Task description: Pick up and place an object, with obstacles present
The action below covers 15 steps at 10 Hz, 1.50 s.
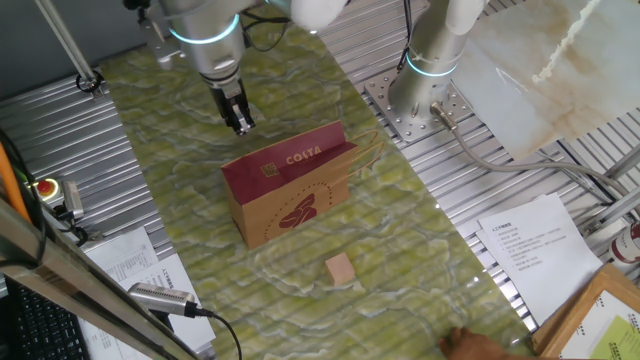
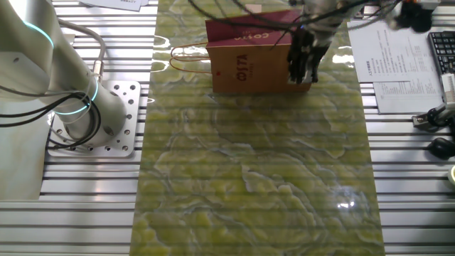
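Note:
The small tan wooden cube (image 1: 340,268) lies on the green marbled mat (image 1: 420,250), near its front, on the side of the bag away from my gripper. The brown paper bag (image 1: 290,185) with a dark red band and white COSTA lettering stands in the middle of the mat. It also shows in the other fixed view (image 2: 249,60), where the cube shows just beyond it. My gripper (image 1: 242,127) points down just behind the bag's left end, its fingers closed and empty. In the other fixed view the gripper (image 2: 303,75) hangs in front of the bag's right end.
A second arm's base (image 1: 430,70) is bolted at the mat's far right edge, also in the other fixed view (image 2: 85,114). Papers (image 1: 530,245), a red button (image 1: 45,187) and a handheld device (image 1: 160,297) lie on the ribbed metal table around the mat.

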Motion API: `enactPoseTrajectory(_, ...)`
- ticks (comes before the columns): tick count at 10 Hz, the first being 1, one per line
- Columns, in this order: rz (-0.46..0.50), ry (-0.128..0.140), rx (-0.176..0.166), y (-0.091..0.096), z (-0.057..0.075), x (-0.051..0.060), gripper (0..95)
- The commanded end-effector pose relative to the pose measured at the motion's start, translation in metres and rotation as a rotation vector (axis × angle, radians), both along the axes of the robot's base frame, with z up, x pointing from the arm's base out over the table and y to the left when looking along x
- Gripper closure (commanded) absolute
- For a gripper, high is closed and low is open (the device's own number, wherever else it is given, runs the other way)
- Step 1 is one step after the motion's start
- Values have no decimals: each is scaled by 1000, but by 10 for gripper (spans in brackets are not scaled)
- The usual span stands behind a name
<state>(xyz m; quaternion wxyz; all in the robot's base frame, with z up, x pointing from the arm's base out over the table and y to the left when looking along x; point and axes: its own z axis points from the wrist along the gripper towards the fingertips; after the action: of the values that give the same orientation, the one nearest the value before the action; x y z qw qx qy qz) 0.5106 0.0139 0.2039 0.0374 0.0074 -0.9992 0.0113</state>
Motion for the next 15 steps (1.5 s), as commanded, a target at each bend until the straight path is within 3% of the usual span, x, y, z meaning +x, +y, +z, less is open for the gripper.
enactPoseTrajectory(1, -7, -5, -1, 4, 6, 6, 950)
enactPoseTrajectory(4, -5, -7, -3, 8, 11, 12, 950)
enactPoseTrajectory(6, 62, -20, -9, 8, 11, 12, 950)
enactPoseTrajectory(8, 192, -23, 9, 8, 11, 12, 950)
enactPoseTrajectory(10, 200, -35, 23, 9, 12, 13, 950)
enactPoseTrajectory(12, 186, -27, 22, 16, 24, 17, 950)
enactPoseTrajectory(13, 175, -19, 22, 23, 34, 21, 950)
enactPoseTrajectory(15, 148, -20, 21, 41, 40, 26, 950)
